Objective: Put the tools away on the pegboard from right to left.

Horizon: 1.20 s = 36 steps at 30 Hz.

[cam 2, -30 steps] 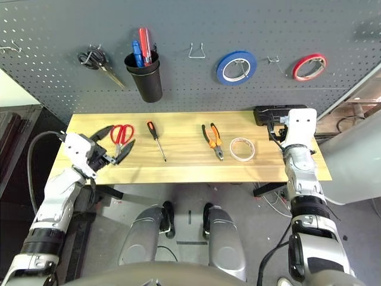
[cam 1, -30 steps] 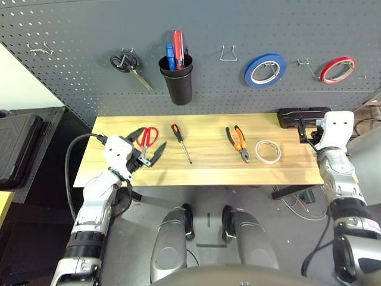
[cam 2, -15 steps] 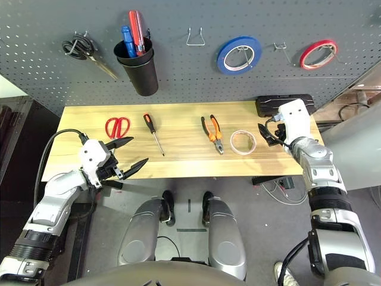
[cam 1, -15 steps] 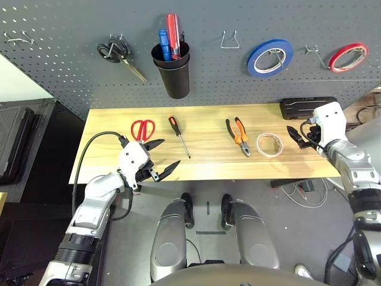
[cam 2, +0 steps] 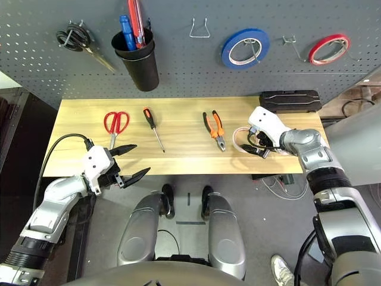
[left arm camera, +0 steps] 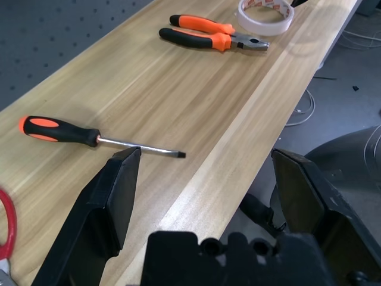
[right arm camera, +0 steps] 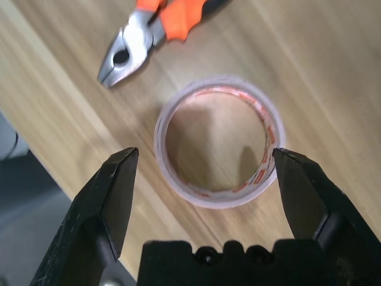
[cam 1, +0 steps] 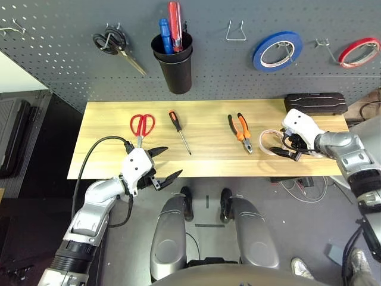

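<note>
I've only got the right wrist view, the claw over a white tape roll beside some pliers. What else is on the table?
Observer: A screwdriver and red-handled scissors lie further left.
Operator: Where's the left claw?
Observer: The left claw hangs open at the table's front edge, holding nothing.
Operator: Any free hook on the pegboard?
Observer: Yes, an empty wire hook sits between the black cup and the blue tape roll.

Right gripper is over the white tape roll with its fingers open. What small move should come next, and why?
Probably lower the right gripper a little and close on the white tape roll. The roll lies flat on the wooden table, framed between the open fingers and not yet gripped, and it is the rightmost tool, right of the pliers, so it goes to the pegboard first.
</note>
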Each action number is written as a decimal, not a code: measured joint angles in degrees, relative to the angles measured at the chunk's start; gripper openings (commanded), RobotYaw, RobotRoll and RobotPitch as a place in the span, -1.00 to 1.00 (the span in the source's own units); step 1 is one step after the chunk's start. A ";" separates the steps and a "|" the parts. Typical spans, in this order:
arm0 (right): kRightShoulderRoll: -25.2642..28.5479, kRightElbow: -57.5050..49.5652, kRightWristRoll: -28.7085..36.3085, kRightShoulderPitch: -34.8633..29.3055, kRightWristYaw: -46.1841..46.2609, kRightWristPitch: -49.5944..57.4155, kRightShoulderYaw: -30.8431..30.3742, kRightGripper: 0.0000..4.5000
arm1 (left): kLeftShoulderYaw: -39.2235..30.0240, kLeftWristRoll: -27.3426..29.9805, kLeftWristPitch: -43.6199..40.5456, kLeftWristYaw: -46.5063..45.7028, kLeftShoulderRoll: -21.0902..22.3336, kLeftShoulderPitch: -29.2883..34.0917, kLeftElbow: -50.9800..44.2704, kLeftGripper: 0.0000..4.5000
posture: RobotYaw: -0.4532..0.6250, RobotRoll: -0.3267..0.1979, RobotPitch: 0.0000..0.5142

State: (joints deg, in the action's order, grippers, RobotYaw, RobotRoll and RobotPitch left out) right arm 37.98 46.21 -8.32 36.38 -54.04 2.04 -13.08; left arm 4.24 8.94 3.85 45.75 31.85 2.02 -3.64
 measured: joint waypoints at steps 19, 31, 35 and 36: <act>-7.16 19.40 -10.39 8.28 4.34 -7.69 -6.41 0.27 | -0.07 -0.41 -0.93 -0.61 0.75 2.00 -2.25 1.00 | 0.15 0.25 0.43; -5.17 15.34 -9.75 3.75 6.67 -9.49 -3.62 -0.98 | 0.04 -0.77 -1.25 -1.24 0.52 1.82 -2.35 1.00 | 0.12 0.25 0.31; -2.81 7.10 -7.27 -3.47 7.05 -8.81 -0.68 -0.98 | 0.10 0.03 0.02 -1.04 -1.00 0.57 -2.20 1.00 | 0.10 0.25 0.24; -2.49 5.33 -6.79 -5.04 7.20 -8.39 0.08 -0.98 | 0.07 0.43 0.19 -1.02 -1.51 0.33 -2.20 1.00 | 0.09 0.25 0.21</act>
State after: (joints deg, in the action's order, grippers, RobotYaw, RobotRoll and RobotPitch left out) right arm 35.49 51.54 -15.11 31.34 -46.84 -6.35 -13.00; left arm 4.31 9.37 4.05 44.74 30.34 2.35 -5.84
